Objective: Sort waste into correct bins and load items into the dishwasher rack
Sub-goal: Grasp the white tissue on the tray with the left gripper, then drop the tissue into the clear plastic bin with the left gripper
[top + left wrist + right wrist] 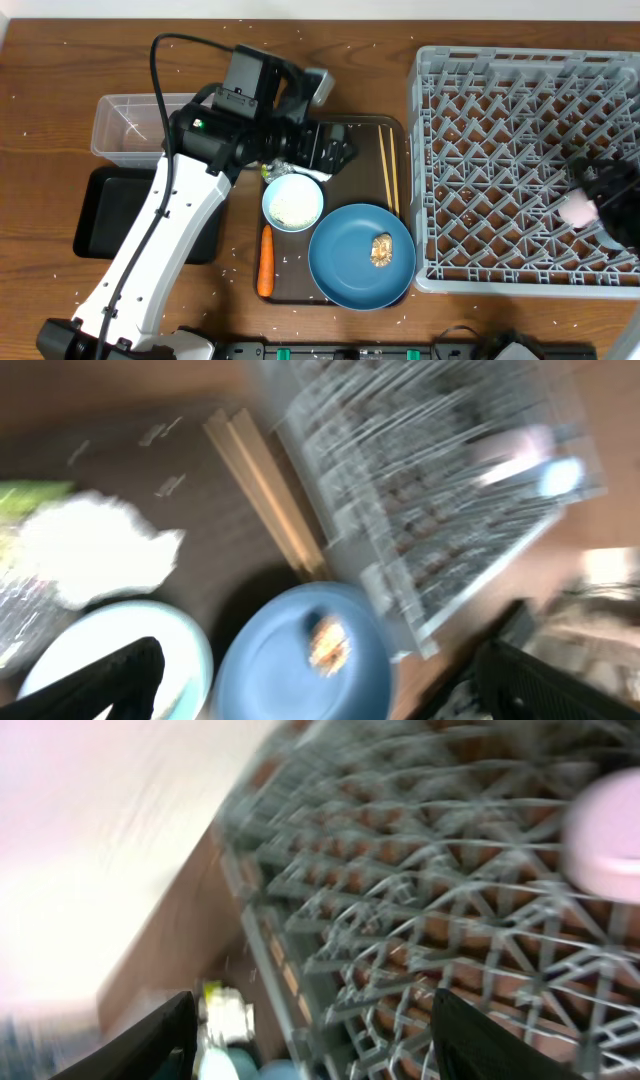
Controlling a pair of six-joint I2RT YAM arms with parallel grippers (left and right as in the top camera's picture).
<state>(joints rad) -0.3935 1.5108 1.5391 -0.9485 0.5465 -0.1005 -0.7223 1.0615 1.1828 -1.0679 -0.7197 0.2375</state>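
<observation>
My left gripper (335, 150) hovers open and empty over the brown tray, above the crumpled wrapper (292, 167); in the blurred left wrist view (330, 700) its fingers are wide apart. That view also shows the wrapper (95, 550) and a yellow-green packet (30, 495). The pale-blue bowl (293, 203) holds rice. The blue plate (350, 270) carries the brown lump (381, 250). The carrot (265, 262) and chopsticks (388, 170) lie on the tray. My right gripper (310, 1050) is open over the grey rack (500, 130), beside the pink cup (578, 207), which also shows in the right wrist view (605, 830).
The clear tub (135, 125) and the black tray (120, 215) sit at the left, beside the brown serving tray (350, 128). Rice grains are scattered over the wooden table. My left arm spans from the bottom left to the tray.
</observation>
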